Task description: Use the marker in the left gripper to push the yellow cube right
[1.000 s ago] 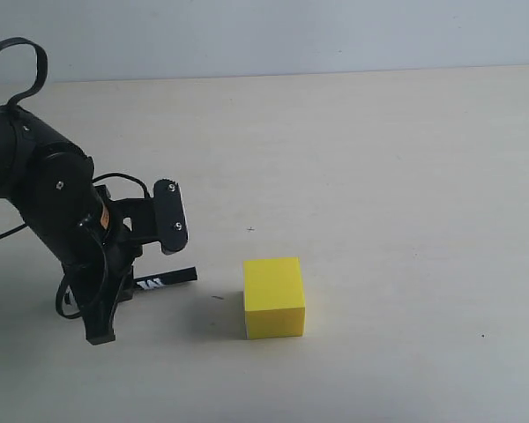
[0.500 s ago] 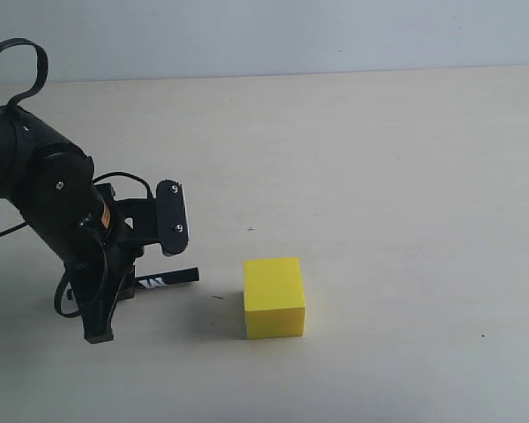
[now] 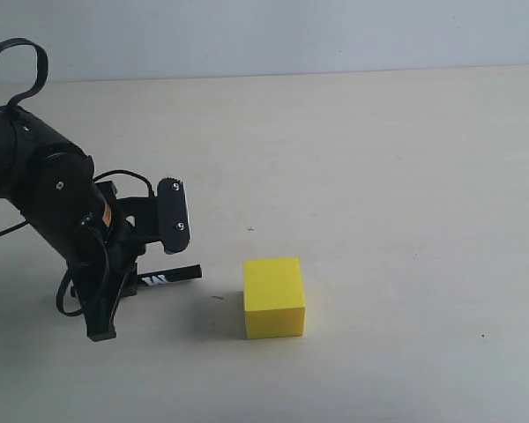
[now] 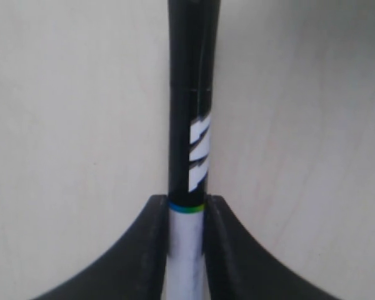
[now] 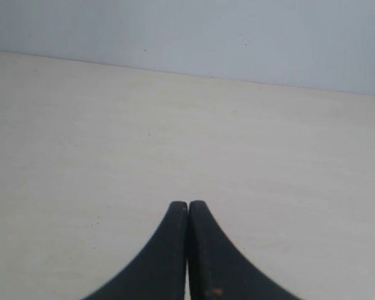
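Left gripper is clamped on the marker by its white barrel, so the black end sticks out low over the tabletop like a poker. The yellow cube sits near, just past the tip, not touching yet.

matte black left gripper, small silver screws, looping black cables.

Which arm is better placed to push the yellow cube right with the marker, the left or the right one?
Left. The left gripper holds the marker, whose black end points toward the yellow cube across a gap. The right gripper is shut on nothing, and its camera shows no cube.
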Tool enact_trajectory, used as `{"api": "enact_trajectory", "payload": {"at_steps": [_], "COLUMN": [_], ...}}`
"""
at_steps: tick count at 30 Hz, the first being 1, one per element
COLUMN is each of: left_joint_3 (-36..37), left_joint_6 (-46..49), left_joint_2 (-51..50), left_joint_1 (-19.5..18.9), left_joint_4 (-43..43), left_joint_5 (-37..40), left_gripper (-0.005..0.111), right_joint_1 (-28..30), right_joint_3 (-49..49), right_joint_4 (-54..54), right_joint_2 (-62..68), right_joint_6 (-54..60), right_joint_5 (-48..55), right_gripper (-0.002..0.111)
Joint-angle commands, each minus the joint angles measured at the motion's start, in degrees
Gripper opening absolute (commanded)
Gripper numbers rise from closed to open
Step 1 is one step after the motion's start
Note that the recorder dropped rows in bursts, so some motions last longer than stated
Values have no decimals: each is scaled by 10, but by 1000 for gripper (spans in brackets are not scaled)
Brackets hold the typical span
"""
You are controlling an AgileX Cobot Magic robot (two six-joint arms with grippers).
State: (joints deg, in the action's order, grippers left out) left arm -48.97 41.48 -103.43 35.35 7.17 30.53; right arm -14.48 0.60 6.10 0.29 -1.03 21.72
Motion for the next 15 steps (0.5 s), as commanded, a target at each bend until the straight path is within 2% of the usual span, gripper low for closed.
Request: {"api": "enact_trajectory", "payload": {"at_steps": [1, 11, 15], "left_joint_3": [1, 1, 1], "left_joint_6": [0, 26, 30], "left_joint_2": [1, 1, 1], "left_joint_1": [0, 1, 15], "left_joint_4": [-7, -14, -14], "left_joint_5": [-9, 1, 1], "left_gripper": [0, 0, 0], "right_joint_1": [3, 3, 3], "right_joint_3": [-1, -1, -1], "right_joint_4": [0, 1, 1], "right_joint_2": [-3, -3, -3], "right_joint_6": [5, 6, 6], "right_joint_5": [-7, -7, -7], "right_gripper": [0, 0, 0]}}
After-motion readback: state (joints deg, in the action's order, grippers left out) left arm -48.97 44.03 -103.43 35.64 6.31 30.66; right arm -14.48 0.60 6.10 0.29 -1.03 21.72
